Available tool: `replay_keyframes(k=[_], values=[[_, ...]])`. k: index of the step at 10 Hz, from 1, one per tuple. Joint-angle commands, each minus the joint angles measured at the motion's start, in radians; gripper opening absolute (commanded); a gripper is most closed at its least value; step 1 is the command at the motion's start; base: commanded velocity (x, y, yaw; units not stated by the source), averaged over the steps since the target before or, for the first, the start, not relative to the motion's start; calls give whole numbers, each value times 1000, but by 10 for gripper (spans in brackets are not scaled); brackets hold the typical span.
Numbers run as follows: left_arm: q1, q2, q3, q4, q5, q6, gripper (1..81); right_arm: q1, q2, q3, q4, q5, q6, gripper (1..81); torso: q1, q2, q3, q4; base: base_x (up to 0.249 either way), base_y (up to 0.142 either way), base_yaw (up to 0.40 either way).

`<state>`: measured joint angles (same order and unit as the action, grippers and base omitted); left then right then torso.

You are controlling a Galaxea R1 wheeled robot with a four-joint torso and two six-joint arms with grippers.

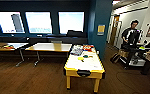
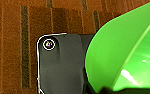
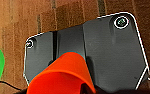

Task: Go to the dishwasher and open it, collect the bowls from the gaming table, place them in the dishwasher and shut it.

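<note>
Head view: the gaming table [image 1: 84,65], a white-topped, yellow-edged worktop, stands on the carpeted floor [image 1: 28,80], paddles near its far end; a person [image 1: 131,37] stands off right. Left wrist view: a lime-green bowl [image 2: 123,52] looms at the left tool, grip impossible to tell. Right wrist view: an orange bowl [image 3: 62,75] at the right tool, grip likewise unclear.

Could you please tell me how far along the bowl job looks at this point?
Collecting looks done or close: a green bowl sits at the left wrist camera and an orange bowl at the right, both over the carpeted floor. The gaming table stands ahead. Loading and closing the dishwasher remain.
</note>
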<state>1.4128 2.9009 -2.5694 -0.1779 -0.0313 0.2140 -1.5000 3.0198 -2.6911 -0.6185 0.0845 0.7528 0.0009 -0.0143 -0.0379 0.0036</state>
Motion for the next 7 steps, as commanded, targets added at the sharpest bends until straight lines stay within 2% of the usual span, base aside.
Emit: replay_keyframes(k=[1,3,7], values=[[-62,19,-43,9,47,8,10,45,1,1,-13,-40,-4,10,0,0,0,0,0,0,-384],[-62,37,-80,9,47,10,10,43,1,1,-13,-40,-4,10,0,0,0,0,0,0,-386],[-62,38,-81,6,48,8,10,40,3,1,-15,-38,-6,10,0,0,0,0,0,0,-386]])
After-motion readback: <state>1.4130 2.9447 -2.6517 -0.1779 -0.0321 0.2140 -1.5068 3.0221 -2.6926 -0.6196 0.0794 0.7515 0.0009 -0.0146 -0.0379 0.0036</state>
